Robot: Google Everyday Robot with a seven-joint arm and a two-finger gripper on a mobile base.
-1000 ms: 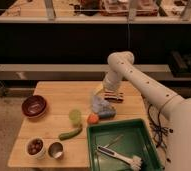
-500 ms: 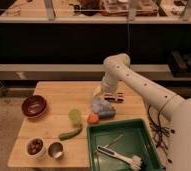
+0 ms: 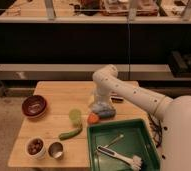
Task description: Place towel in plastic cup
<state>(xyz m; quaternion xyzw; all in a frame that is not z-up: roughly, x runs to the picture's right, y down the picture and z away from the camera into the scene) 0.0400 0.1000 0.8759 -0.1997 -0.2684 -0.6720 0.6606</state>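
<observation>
1. Pale wood forms the worktop point(image 3: 54, 92), and a white robot arm point(image 3: 134, 97) reaches across it from the right.
2. The arm bends down at its elbow, so the tool point(image 3: 96, 103) hangs low over the middle of the worktop, at the upper left edge of the towel point(image 3: 104, 111). Its jaws stand spread apart with nothing gripped between them. Whether they touch the cloth cannot be told.
3. The towel lies crumpled on the worktop, a pale blue-grey heap just below and right of the tool.
4. The plastic cup point(image 3: 75, 116) stands upright to the left of the towel, near it but apart.
5. A small orange object point(image 3: 92, 119) sits between cup and towel, against the towel's lower left edge.
6. A long green object point(image 3: 70, 133) lies in front of the cup.
7. A dark red bowl point(image 3: 34, 106) sits at the left edge.
8. A white cup point(image 3: 35, 146) with brown contents and a metal cup point(image 3: 55, 149) stand side by side at the front left.
9. A green tray point(image 3: 141, 135) at the front right holds a brush point(image 3: 120, 156).
</observation>
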